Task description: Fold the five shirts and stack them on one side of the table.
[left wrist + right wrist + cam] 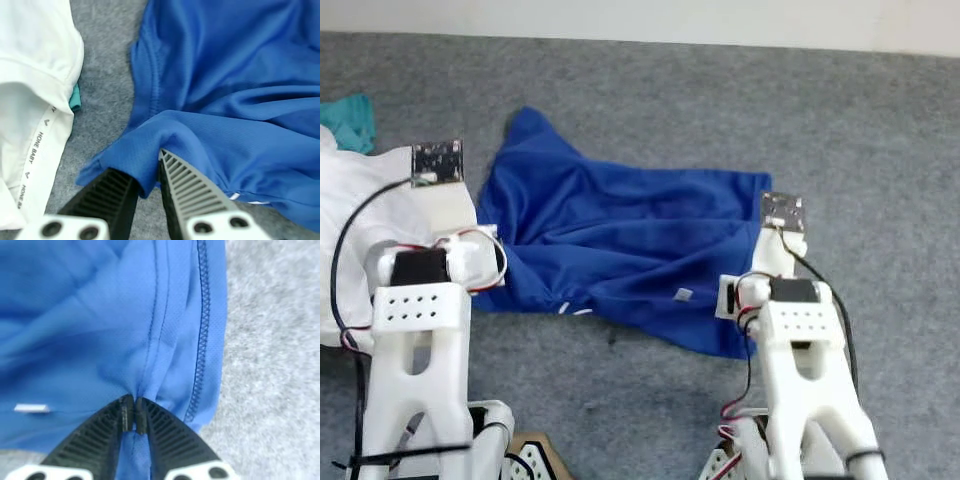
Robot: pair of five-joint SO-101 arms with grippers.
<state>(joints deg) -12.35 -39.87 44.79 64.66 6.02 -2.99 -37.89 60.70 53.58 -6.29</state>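
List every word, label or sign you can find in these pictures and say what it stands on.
On the white shirt, a maker's name with a small mark repeats along the inner tape; it is brand print, so not quoted.
On the blue shirt, a small white tag: too small to read.
No other readable text.

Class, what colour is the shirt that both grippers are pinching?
Plain blue. The shirt shows best in the high view.
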